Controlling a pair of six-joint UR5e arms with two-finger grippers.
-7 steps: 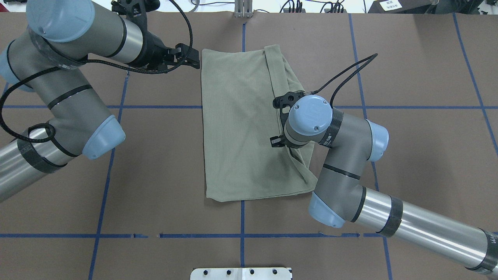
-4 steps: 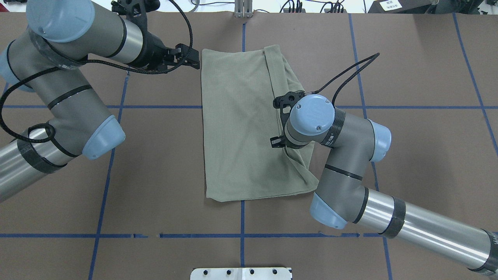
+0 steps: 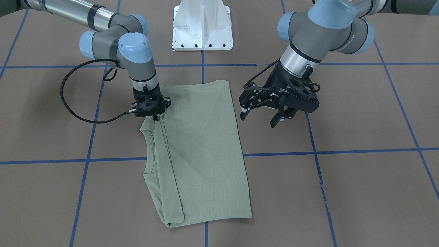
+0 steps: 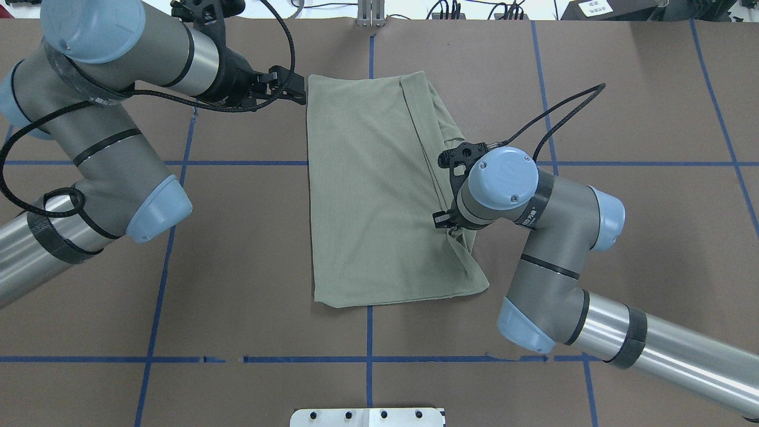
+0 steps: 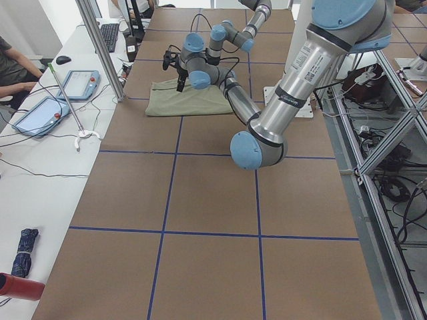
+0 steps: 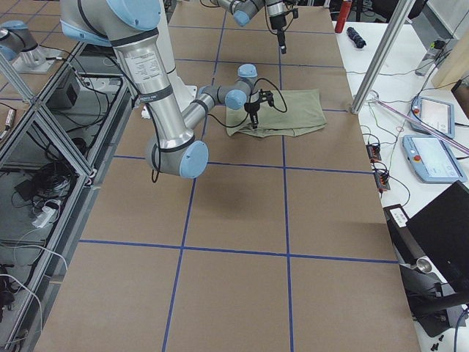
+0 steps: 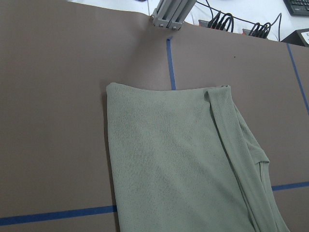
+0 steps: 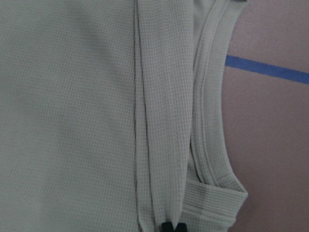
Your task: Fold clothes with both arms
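Pulled toward 3 o'clock in the overhead view over the last second by the right end effector, taking the folded band of the olive-green shirt with it, so that the band's far end now sits slightly farther from the surface's far edge. Clenched on that band, close to the neckline; from the right wrist view, two black fingertips pinching the ribbed fabric at the picture's 6 o'clock edge.

Lying flat on the brown surface, folded into a tall rectangle across a blue tape line. Round neck opening at the shirt's 9 o'clock side in the front-facing view, just beside the pinched band, with the far end of the band doubled over at 7 o'clock.

No visible shift in the left end effector: released, fingers spread, nothing between them. Held just beside the shirt's corner at 11 o'clock in the overhead view, apart from the fabric.

At 12 o'clock of the front-facing view, a white pedestal, well clear of the shirt.
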